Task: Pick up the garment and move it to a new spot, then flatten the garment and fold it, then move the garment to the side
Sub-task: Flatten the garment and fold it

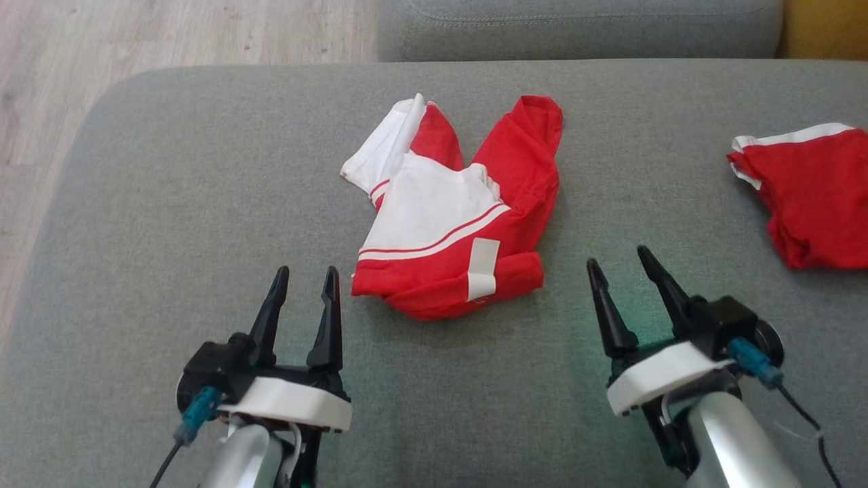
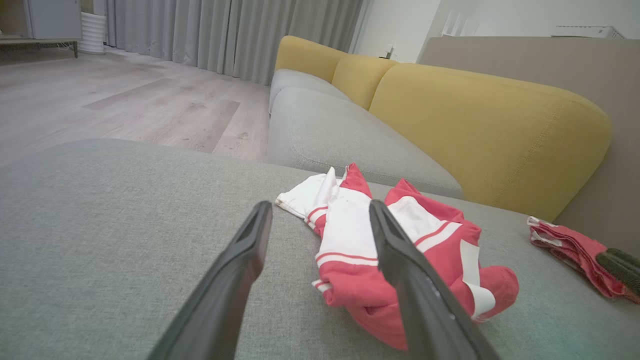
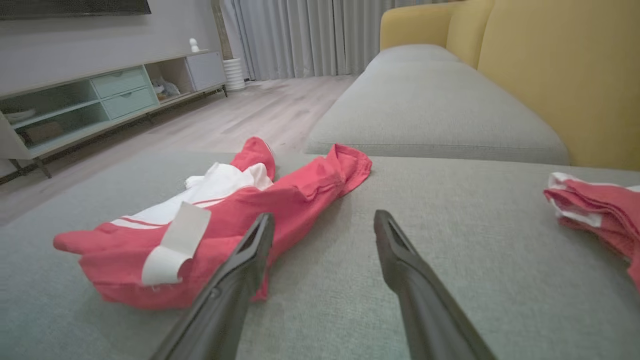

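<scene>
A crumpled red and white garment [image 1: 454, 217] lies in the middle of the grey cushion [image 1: 203, 203], bunched with a white panel on top. The left wrist view has the garment [image 2: 360, 250] just beyond the fingers, and the right wrist view has it [image 3: 215, 225] at the left. My left gripper [image 1: 305, 274] hovers open near the front, left of the garment and apart from it. My right gripper [image 1: 618, 257] is open too, to the garment's right, empty.
A second red garment with white trim [image 1: 810, 190] lies at the cushion's right edge. Behind is another grey seat [image 1: 576, 27] with yellow backrests [image 2: 480, 130]. Wooden floor [image 1: 102, 68] lies off the cushion's left edge. A TV cabinet [image 3: 100, 100] stands across the room.
</scene>
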{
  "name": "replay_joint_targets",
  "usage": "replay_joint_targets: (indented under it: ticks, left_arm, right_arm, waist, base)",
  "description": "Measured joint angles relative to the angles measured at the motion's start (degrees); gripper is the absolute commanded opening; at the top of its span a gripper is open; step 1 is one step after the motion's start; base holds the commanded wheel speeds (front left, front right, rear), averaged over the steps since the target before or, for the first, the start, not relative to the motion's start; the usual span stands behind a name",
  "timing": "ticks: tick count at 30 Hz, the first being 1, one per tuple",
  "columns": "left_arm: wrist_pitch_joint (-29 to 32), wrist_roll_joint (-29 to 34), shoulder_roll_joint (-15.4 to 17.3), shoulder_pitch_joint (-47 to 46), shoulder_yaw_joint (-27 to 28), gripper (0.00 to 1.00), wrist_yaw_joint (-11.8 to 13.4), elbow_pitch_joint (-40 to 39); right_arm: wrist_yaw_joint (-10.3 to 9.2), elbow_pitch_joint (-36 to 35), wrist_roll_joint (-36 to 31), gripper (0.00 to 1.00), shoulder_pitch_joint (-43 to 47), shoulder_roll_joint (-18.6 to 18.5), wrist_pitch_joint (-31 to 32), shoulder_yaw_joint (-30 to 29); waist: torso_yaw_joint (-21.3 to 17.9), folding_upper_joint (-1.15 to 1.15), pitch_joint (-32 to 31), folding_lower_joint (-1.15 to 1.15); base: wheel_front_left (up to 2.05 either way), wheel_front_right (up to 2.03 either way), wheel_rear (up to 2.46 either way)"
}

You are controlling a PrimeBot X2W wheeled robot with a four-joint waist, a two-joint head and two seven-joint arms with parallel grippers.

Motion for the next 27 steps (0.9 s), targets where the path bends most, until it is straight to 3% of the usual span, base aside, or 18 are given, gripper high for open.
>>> replay_joint_targets:
  ticks: [7, 14, 22, 24, 27]
  left_arm:
    - [0.0, 0.0, -0.1, -0.1, -0.6, 1.0, -0.5, 0.3]
    - [0.0, 0.0, -0.2, -0.2, -1.3, 1.0, -0.5, 0.6]
    - [0.0, 0.0, -0.2, -0.2, -1.3, 1.0, -0.5, 0.7]
    - [0.0, 0.0, -0.2, -0.2, -1.3, 1.0, -0.5, 0.7]
    - [0.0, 0.0, -0.2, -0.2, -1.3, 1.0, -0.5, 0.7]
  right_arm:
    - [0.0, -1.8, 1.6, 1.0, -0.1, 0.0, 4.3, 3.0]
    - [0.0, 2.8, 3.3, 1.0, -2.2, 0.1, 9.7, 5.7]
    - [0.0, 6.6, 5.1, 0.98, -5.1, 0.1, 10.5, 7.3]
    - [0.0, 7.7, 5.9, 0.0, -5.6, 0.1, 11.1, 8.2]
    - [0.0, 8.6, 6.7, 0.0, -5.9, -0.1, 11.2, 9.6]
  waist:
    - [1.4, 0.0, 0.6, 0.0]
    - [3.8, 0.0, 1.3, 0.0]
    - [5.4, 0.0, 2.0, 0.0]
    - [5.5, 0.0, 2.1, 0.0]
    - [5.5, 0.0, 2.1, 0.0]
  base:
    - [0.0, 0.0, 0.0]
    - [0.0, 0.0, 0.0]
    - [0.0, 0.0, 0.0]
    - [0.0, 0.0, 0.0]
    - [0.0, 0.0, 0.0]
